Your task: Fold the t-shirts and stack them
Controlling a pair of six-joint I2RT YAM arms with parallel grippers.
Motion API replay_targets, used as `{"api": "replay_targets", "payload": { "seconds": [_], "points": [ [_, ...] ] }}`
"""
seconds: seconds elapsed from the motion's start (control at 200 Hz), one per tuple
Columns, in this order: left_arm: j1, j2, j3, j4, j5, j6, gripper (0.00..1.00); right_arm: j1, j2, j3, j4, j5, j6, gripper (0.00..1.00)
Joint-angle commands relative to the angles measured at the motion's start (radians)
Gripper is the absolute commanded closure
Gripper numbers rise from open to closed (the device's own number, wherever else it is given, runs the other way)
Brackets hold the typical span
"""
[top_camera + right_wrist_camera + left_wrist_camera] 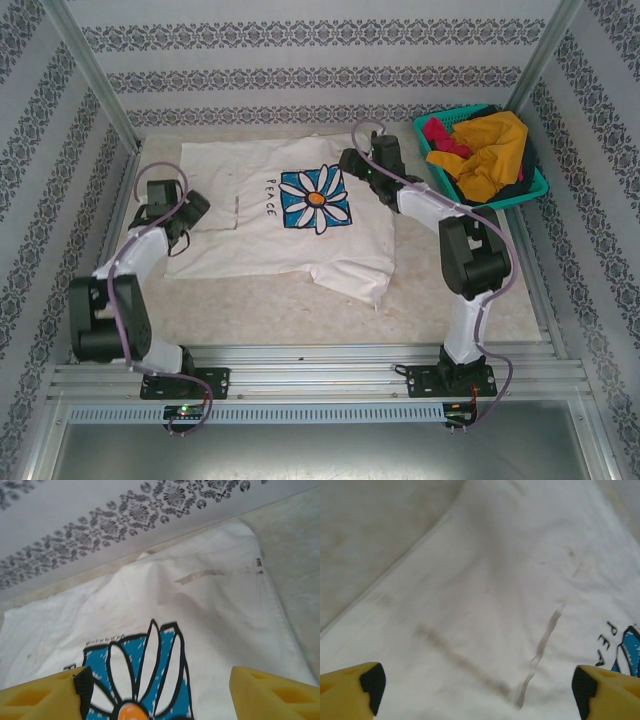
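A cream-white t-shirt (260,235) with a blue-square daisy print (316,199) and "PEACE" lettering lies spread flat on the table, its near right corner folded over. My left gripper (192,212) hovers open over the shirt's left edge; its yellow fingers (350,692) stand wide apart above plain white cloth (485,605). My right gripper (352,165) is open above the shirt's far right part, with the daisy print (145,680) between its fingers (272,695). Mustard-yellow (492,152), magenta (440,137) and dark shirts lie heaped in the basket.
A teal mesh basket (538,186) sits at the far right corner by the patterned wall. Patterned walls and metal posts close the table on three sides. Bare tabletop (300,315) lies in front of the shirt.
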Motion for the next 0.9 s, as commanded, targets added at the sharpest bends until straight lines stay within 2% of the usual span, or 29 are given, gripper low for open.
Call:
{"api": "replay_targets", "payload": {
  "seconds": [0.0, 0.105, 0.185, 0.345, 0.55, 0.764, 0.894],
  "points": [
    [0.009, -0.101, -0.083, -0.22, -0.137, -0.073, 0.14, 0.033, -0.048, -0.123, 0.077, -0.008, -0.078, 0.3],
    [0.026, -0.143, -0.118, -0.32, -0.204, -0.126, 0.24, 0.064, -0.079, -0.208, 0.102, -0.041, -0.085, 0.3],
    [0.044, -0.131, -0.119, -0.358, -0.247, -0.142, 0.28, 0.092, -0.082, -0.244, 0.114, -0.045, -0.096, 0.3],
    [0.103, -0.039, -0.107, -0.339, -0.167, -0.183, 0.41, 0.128, -0.055, -0.266, 0.136, -0.057, -0.063, 0.3],
    [0.109, 0.07, -0.066, -0.334, -0.14, -0.227, 0.53, 0.133, -0.046, -0.274, 0.151, -0.051, -0.049, 0.31],
    [0.123, 0.113, -0.078, -0.314, -0.163, -0.237, 0.56, 0.114, -0.059, -0.291, 0.148, -0.062, -0.057, 0.31],
    [0.135, 0.128, -0.084, -0.293, -0.167, -0.229, 0.62, 0.106, -0.073, -0.31, 0.148, -0.065, -0.059, 0.31]
  ]
}}
